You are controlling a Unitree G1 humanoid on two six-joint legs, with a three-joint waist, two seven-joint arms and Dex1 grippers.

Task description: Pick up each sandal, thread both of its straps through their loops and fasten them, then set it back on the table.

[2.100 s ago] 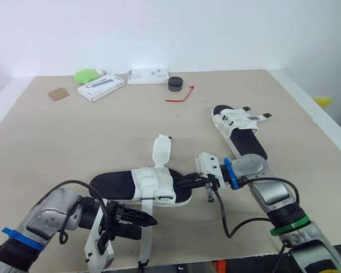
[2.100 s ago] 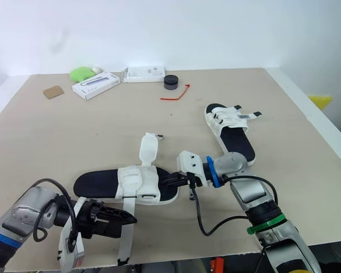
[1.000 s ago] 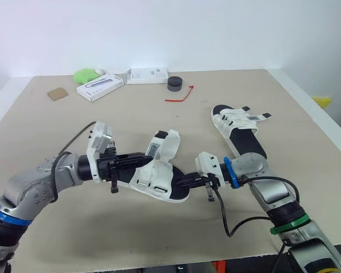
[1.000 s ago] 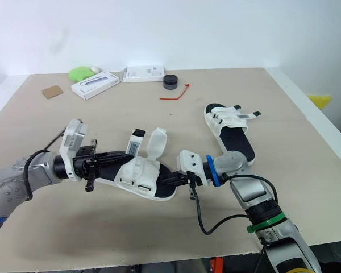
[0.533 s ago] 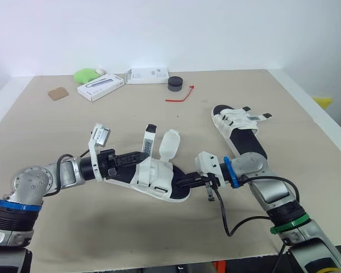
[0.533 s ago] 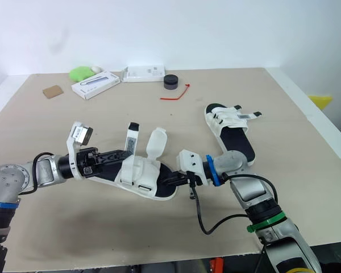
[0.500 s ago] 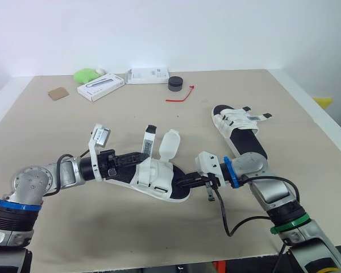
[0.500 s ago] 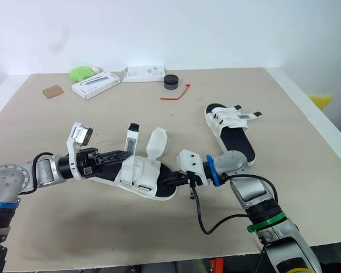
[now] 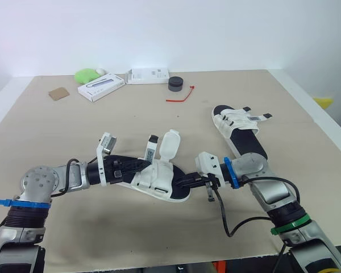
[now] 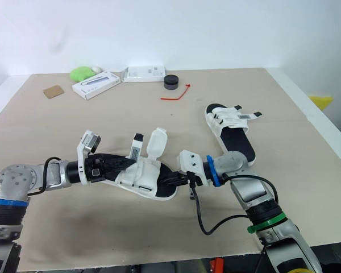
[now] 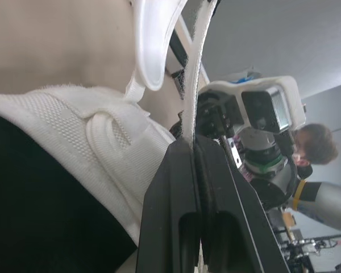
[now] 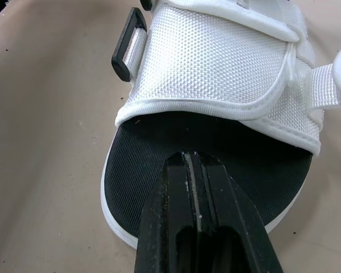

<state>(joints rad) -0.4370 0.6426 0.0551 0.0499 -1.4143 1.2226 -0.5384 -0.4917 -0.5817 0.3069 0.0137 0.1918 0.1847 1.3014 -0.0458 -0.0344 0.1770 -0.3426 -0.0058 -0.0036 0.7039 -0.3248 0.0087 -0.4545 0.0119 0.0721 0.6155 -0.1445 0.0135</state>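
Our left fingers [image 11: 176,170] are clenched on the thin white strap [image 11: 194,74]. Our right fingers [image 12: 170,193] are shut and press down on the insole at the toe end of the sandal [image 9: 159,181], which lies on the worktop [image 9: 74,131]. The second sandal [image 9: 237,125] lies well apart, to the right. The danger: if we tug too hard, that slim strap slides free or the toe end slips, and the sandal twists off line.

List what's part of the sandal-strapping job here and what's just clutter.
Job: near sandal, held down by the right gripper; its strap, pinched in the left gripper; far sandal.
Clutter: green lump, angled white box, far white box, black puck, red tie, brown card.
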